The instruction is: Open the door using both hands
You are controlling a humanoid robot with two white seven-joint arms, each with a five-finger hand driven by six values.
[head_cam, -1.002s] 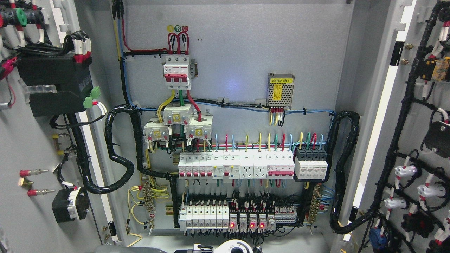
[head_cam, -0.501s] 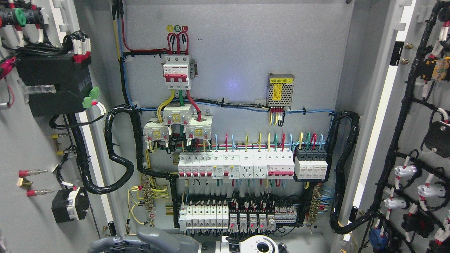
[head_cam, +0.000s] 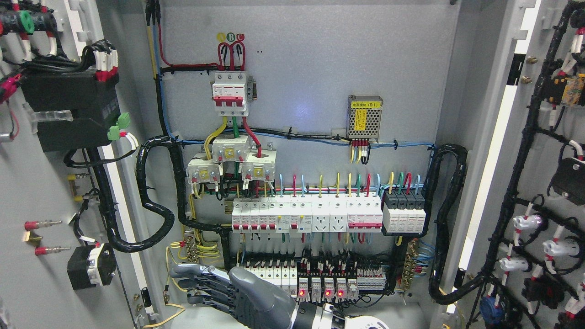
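Left door (head_cam: 36,297) and right door (head_cam: 546,151) both stand swung wide at the left and right edges of the head view, their inner faces laden with components and black cable looms. They look like stiff sheet steel, fairly heavy on their hinges, best taken by a bare free edge rather than by the wiring. At the bottom centre the right hand (head_cam: 237,290) holds nothing, its fingers (head_cam: 196,274) loosely extended leftward before the lower breaker row (head_cam: 269,276).

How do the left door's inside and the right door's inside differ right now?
The left door carries a large black box with green plugs near its top; the right door carries rows of small white-capped parts on black looms. The left door has more bare grey panel. Both stand swung open.
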